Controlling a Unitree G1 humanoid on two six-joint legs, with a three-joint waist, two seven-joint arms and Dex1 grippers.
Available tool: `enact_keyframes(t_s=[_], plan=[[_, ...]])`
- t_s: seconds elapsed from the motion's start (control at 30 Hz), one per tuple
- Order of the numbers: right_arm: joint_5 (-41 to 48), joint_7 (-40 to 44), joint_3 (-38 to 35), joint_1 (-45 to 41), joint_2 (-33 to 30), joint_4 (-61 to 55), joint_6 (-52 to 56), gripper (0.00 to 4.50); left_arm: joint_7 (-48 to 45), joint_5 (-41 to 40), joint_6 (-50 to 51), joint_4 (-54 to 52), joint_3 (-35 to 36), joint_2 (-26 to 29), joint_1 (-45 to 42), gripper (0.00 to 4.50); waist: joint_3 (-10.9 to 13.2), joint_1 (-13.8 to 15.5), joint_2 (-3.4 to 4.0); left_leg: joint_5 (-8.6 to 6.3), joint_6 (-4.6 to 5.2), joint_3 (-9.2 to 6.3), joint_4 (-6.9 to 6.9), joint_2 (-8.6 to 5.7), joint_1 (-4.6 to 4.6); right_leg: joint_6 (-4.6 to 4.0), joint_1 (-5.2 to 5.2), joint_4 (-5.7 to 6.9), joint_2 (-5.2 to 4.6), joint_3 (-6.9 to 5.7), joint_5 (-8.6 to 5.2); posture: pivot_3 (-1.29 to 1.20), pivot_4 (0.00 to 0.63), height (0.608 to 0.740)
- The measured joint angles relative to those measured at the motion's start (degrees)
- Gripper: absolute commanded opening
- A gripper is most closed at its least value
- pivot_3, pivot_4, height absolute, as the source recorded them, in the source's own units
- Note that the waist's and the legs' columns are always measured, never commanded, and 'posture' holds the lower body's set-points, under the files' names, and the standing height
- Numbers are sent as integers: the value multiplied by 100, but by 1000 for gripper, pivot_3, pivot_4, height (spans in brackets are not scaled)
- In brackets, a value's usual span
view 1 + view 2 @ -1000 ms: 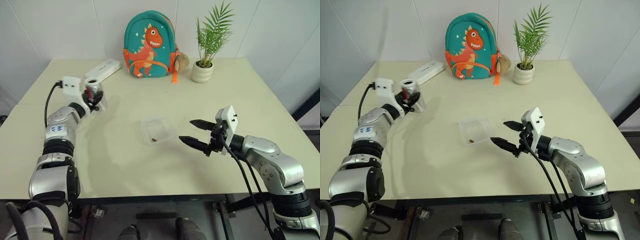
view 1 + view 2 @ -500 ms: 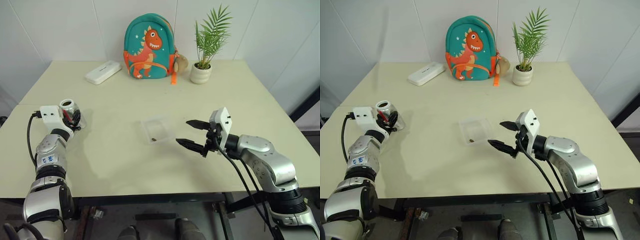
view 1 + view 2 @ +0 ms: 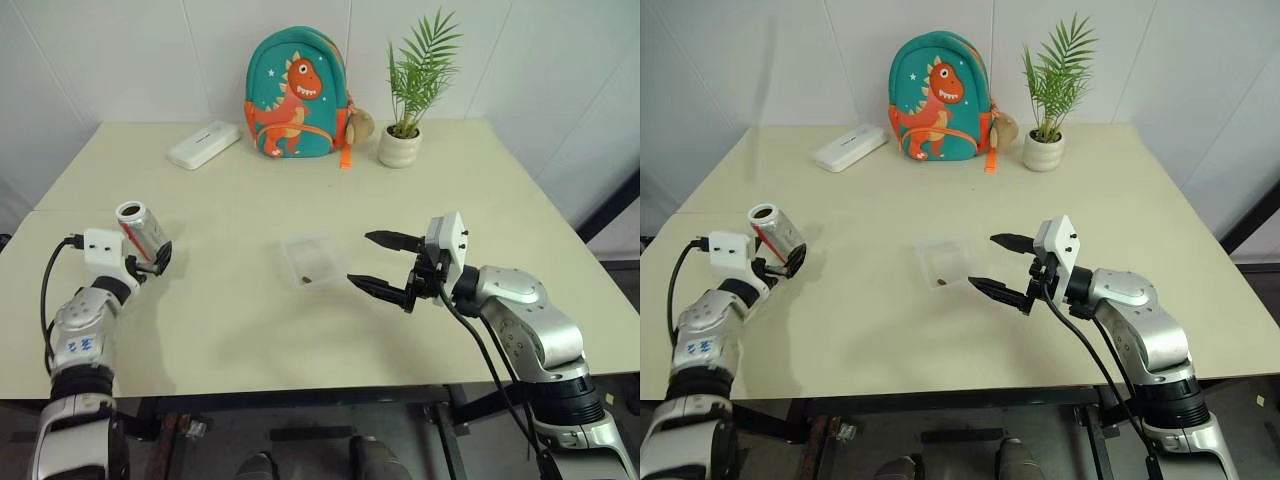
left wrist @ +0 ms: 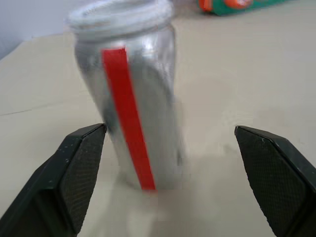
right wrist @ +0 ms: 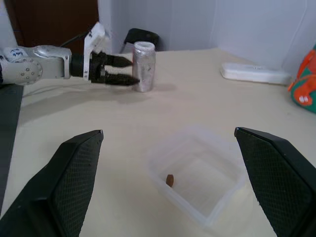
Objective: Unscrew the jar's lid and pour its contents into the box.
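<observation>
Fig.: table scene, head + wrist views.

L gripper (image 4: 168, 173): fingers spread wide, one each side of the jar (image 4: 131, 98). No clear contact w/ either pad in the wrist view; nothing clamped. Jar stands on the table (image 3: 230, 330) near its left edge, upright, mouth open, no cap on it. Silvery body, red stripe.

R gripper (image 3: 383, 262): fingers (image 3: 390, 239) wide apart, pointing toward the box (image 3: 308, 259), just beside its right side but not touching. Holds nothing.

Box: clear plastic, at table centre, between the two arms. Inside it, the contents (image 5: 170, 179): 1 small brown bit lying near a corner.

Count:
- jars: 1
- boxes: 1
- brown bits: 1 seen
- grippers: 2, both unloaded
- backpack (image 3: 297, 92) (teal, dinosaur print): 1, at far edge, centre
- potted plant (image 3: 404, 135) in white pot: 1, just right of backpack
- flat white case (image 3: 205, 144): 1, far left of backpack

Jar and box well apart; far-edge items well apart from both arms.
</observation>
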Motion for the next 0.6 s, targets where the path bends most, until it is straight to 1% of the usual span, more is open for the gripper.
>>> enact_keyframes(t_s=[0.1,0.2,0.23,0.27,0.3,0.4,0.5,0.6], plan=[[49,209,-82,-82,-36,14,-202,4500,37,-74,428,-901,207,57,671,4437,0,21,0,0,0,-1,1,7,4,-8,1,0,6,-1,-2,0,150,740],[59,386,-103,-95,-136,72,-281,4500,-61,-149,649,-1422,347,247,1025,4437,1,29,-2,1,1,2,3,12,8,-32,9,-16,7,-4,-14,0,150,740],[64,503,-158,-95,-215,190,-380,4500,-246,-166,666,-1647,401,410,1214,4437,0,28,-2,1,1,5,3,12,16,-66,23,-28,6,-5,-31,0,150,740],[64,562,-240,-90,-260,284,-425,4500,-379,-184,669,-1757,435,525,1312,4437,1,28,-1,0,0,9,0,15,27,-75,39,-47,5,-4,-30,0,150,740],[63,674,-320,-85,-361,399,-507,4500,-608,-246,670,-1908,474,688,1454,4437,1,27,-1,0,0,19,-10,18,40,-112,55,-76,4,-4,-38,0,150,740],[59,891,-413,-19,-587,548,-602,4500,-1090,-306,628,-2146,484,896,1658,4437,1,16,-1,-1,-1,36,-33,31,57,-124,77,-131,6,-4,-19,0,150,740],[59,1171,-581,120,-952,717,-651,4500,-2059,-427,336,-2473,296,1168,1857,4437,0,23,-2,1,1,45,-73,35,56,-124,74,-163,6,-2,-13,0,150,740],[28,1366,-729,159,-1239,869,-803,4500,-2799,-532,76,-2677,149,1453,1774,4437,0,28,-1,0,1,48,-98,40,54,-127,57,-163,10,-2,-15,0,150,740]])
